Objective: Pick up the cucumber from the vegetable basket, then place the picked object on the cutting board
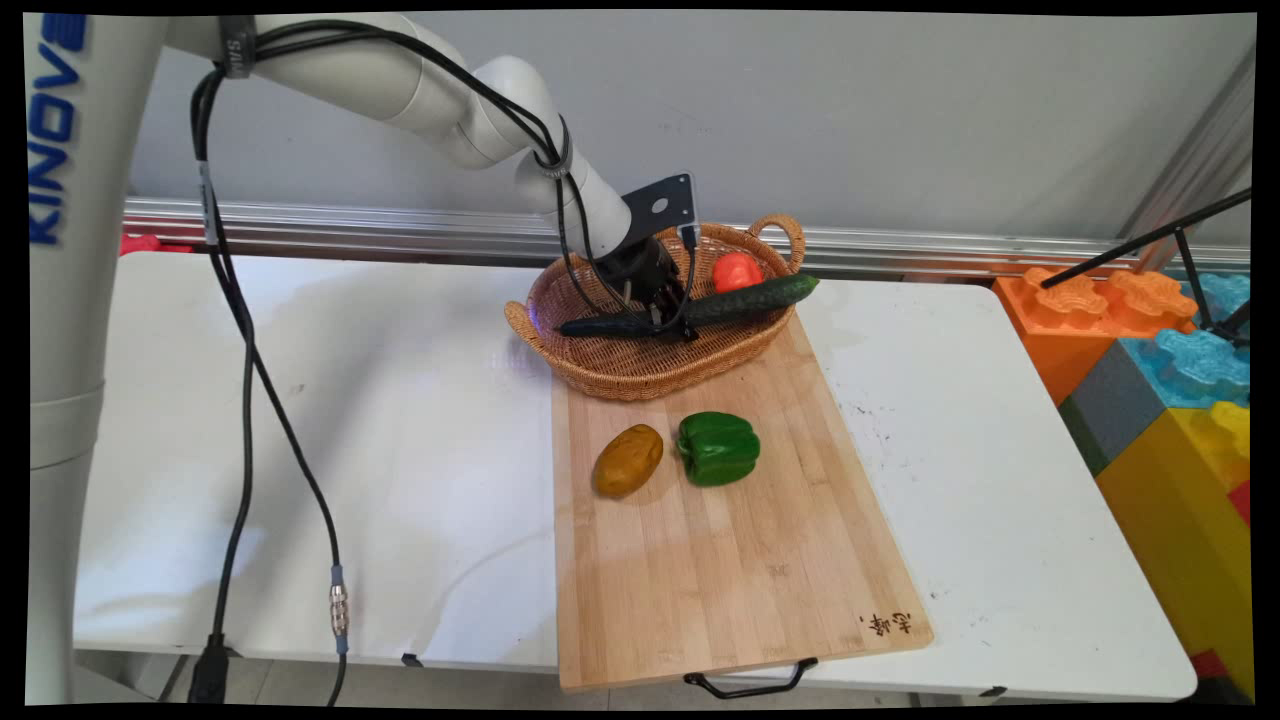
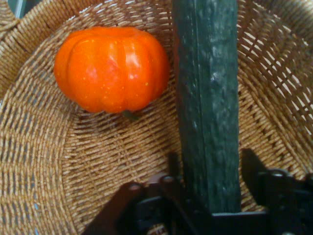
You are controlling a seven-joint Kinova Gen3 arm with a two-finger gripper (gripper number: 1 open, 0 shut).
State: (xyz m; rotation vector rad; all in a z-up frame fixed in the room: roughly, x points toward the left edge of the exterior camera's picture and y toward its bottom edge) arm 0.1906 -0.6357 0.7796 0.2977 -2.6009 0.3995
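A long dark green cucumber (image 1: 745, 300) lies across the wicker basket (image 1: 600, 365), its right end poking over the rim. My gripper (image 1: 665, 315) reaches down into the basket and is shut on the cucumber near its middle. In the hand view the cucumber (image 2: 208, 98) runs straight up between the two fingers (image 2: 253, 166), which press on its sides. A red-orange pumpkin (image 1: 737, 270) sits at the back of the basket, and in the hand view this pumpkin (image 2: 110, 68) lies left of the cucumber on the woven floor (image 2: 73, 171).
The basket stands on the far end of a wooden cutting board (image 1: 740, 570). A brown potato (image 1: 629, 460) and a green bell pepper (image 1: 718, 448) lie on the board in front of it. Big coloured foam blocks (image 1: 1170, 380) stand at the table's right edge.
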